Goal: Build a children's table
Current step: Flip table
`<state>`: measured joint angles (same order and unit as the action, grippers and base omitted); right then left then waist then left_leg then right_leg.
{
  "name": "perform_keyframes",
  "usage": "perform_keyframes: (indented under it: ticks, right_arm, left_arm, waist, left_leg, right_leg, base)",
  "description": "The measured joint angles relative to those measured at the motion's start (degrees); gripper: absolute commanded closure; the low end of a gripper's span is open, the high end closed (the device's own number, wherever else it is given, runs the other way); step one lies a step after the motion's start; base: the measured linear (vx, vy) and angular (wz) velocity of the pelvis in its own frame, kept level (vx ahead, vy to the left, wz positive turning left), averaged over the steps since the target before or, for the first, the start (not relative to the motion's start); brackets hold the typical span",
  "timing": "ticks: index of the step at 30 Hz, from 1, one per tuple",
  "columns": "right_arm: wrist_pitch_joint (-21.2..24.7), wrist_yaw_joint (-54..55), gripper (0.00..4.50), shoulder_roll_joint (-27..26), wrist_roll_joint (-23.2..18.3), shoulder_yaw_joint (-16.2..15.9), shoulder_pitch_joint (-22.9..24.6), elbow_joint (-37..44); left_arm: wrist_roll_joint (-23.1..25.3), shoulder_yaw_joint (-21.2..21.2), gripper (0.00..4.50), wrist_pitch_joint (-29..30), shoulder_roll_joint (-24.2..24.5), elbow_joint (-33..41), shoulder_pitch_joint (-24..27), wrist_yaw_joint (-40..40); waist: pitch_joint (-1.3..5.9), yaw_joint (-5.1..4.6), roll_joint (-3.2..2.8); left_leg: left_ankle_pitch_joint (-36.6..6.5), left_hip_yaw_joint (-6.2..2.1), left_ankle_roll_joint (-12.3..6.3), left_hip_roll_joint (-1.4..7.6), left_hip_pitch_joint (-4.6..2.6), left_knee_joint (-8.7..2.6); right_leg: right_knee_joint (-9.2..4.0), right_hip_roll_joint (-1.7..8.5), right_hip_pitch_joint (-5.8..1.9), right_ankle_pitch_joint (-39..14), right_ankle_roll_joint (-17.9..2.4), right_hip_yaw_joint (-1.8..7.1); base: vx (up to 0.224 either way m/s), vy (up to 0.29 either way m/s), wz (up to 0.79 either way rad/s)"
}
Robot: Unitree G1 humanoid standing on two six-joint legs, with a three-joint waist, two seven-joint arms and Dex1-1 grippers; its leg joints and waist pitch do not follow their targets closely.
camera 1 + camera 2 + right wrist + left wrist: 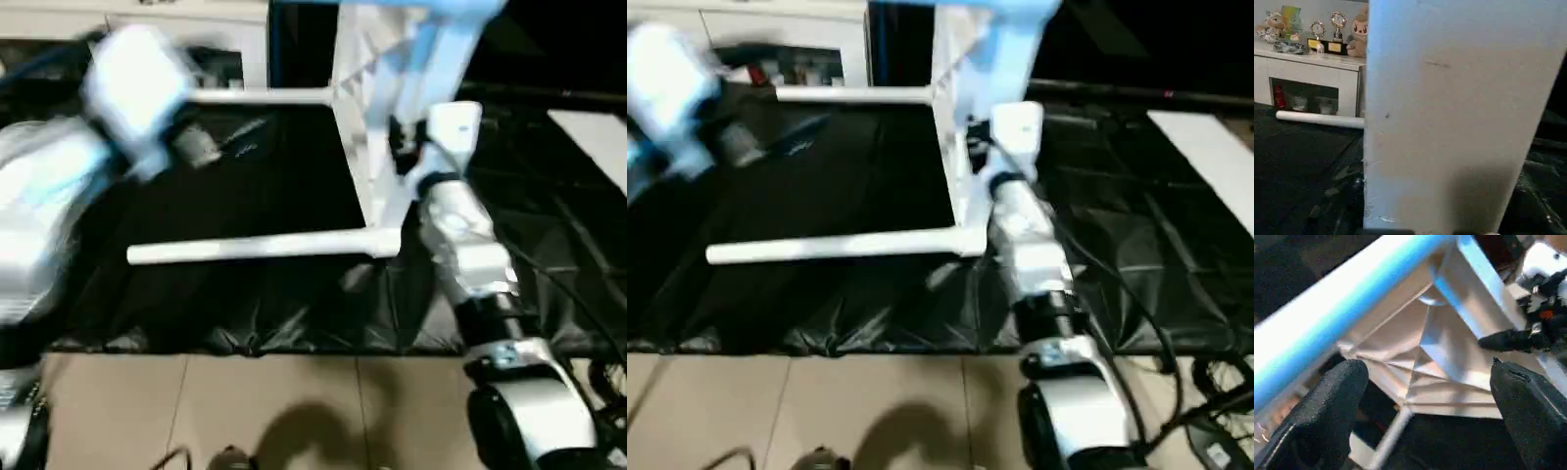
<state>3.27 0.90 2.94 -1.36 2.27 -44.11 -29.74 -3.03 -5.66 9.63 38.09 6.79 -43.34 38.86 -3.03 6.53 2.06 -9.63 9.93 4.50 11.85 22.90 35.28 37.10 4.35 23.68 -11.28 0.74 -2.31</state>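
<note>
The children's table top (361,69) stands on edge on the black sheet, its ribbed underside facing left. Two white legs stick out of it to the left: an upper leg (265,96) and a lower leg (255,247). My right gripper (397,147) is shut on the top's right side, and the flat white panel (1459,122) sits right in front of its wrist camera. My left arm (137,83) is raised at the left. My left gripper (1427,364) is open, its fingers (1327,416) apart from the ribbed underside (1449,347), with another leg (1342,308) crossing close by.
A black sheet (245,186) covers the work area, ending at tan floor (294,411) in front. A white cabinet (1312,73) with toys stands behind. A white board (598,137) lies at the right, and cables (1205,411) trail at the lower right.
</note>
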Motion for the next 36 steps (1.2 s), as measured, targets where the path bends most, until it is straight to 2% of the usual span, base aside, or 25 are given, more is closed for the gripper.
perform_keyframes:
  ticks: [2, 4, 9, 14, 24, 27, 31, 36]
  right_arm:
    - [0.2, 0.1, 1.88, -0.4, 0.0, -0.1, 0.1, -1.0]
    - [0.0, 0.0, 1.58, -0.6, 0.0, -0.5, 0.9, -2.1]
    - [-2.0, -0.1, 1.46, -0.2, 1.0, -0.7, 1.3, -3.0]
    - [-2.8, -0.1, 1.46, 0.4, 1.0, -0.4, 1.4, -5.5]
    - [-4.1, -1.5, 1.46, 0.5, 0.9, -0.4, 0.2, -9.5]
    - [-4.5, -2.5, 1.46, 0.5, 0.9, -0.4, -1.0, -10.3]
    - [-5.3, -3.2, 1.46, 0.5, 0.8, -0.4, -1.4, -11.2]
    - [-6.2, -4.7, 1.46, 0.4, 0.8, -0.6, -1.4, -12.3]
  left_arm:
    - [4.7, -1.6, 0.0, -4.4, -0.4, -2.7, -2.3, -2.7]
    - [9.5, -3.3, 0.0, -8.6, -0.4, -5.8, -4.4, -5.9]
    - [16.2, -4.3, 0.0, -14.6, 1.9, -11.3, -7.5, -13.2]
    - [18.1, -1.1, 0.0, -21.1, 1.7, -14.7, -8.9, -17.0]
    - [17.5, -3.1, 0.0, -29.2, 1.0, -18.6, -6.7, -16.2]
    - [19.7, -3.0, 0.0, -31.6, 0.8, -21.0, -7.5, -18.7]
    - [22.2, -1.4, 0.0, -31.7, 1.1, -23.1, -9.6, -22.3]
    - [25.2, -1.2, 0.0, -28.9, 2.0, -27.1, -11.4, -26.7]
  waist:
    - [-0.07, -0.16, -0.11]
    - [-0.14, -0.18, -0.23]
    - [-0.5, -0.09, -0.86]
    - [-0.56, 0.11, -1.09]
    - [-0.58, 0.04, -1.6]
    - [-0.58, 0.04, -1.61]
    - [-0.58, 0.0, -1.61]
    - [-0.58, -0.07, -1.61]
  left_leg:
    - [0.0, -0.06, 0.08, 0.0, 0.02, -0.01]
    - [0.1, -0.07, 0.12, 0.01, 0.05, -0.03]
    - [0.1, -0.1, 0.14, 0.02, 0.11, -0.03]
    - [0.1, -0.1, 0.14, 0.0, 0.12, 0.01]
    - [0.1, -0.11, 0.13, 0.02, 0.12, 0.01]
    - [0.1, -0.11, 0.13, 0.02, 0.12, 0.01]
    - [0.1, -0.1, 0.13, 0.02, 0.12, 0.01]
    - [0.1, -0.1, 0.13, 0.02, 0.13, 0.01]
  right_leg:
    - [-0.01, -0.03, 0.03, 0.1, 0.0, -0.01]
    - [0.01, -0.04, 0.09, 0.1, 0.0, -0.02]
    - [0.02, -0.06, 0.15, 0.2, -0.1, -0.05]
    - [-0.05, -0.04, 0.09, 0.1, -0.1, -0.05]
    - [0.04, -0.04, 0.16, 0.2, -0.1, -0.07]
    - [0.04, -0.04, 0.15, 0.2, -0.2, -0.08]
    - [0.02, -0.04, 0.15, 0.2, -0.2, -0.06]
    - [0.03, -0.05, 0.21, 0.2, -0.2, -0.06]
  base:
    - [0.0, 0.0, 0.0]
    - [0.0, 0.0, 0.0]
    - [0.0, 0.0, 0.0]
    - [0.0, 0.0, 0.0]
    - [0.0, 0.0, 0.0]
    - [0.0, 0.0, 0.0]
    - [0.0, 0.0, 0.0]
    - [0.0, 0.0, 0.0]
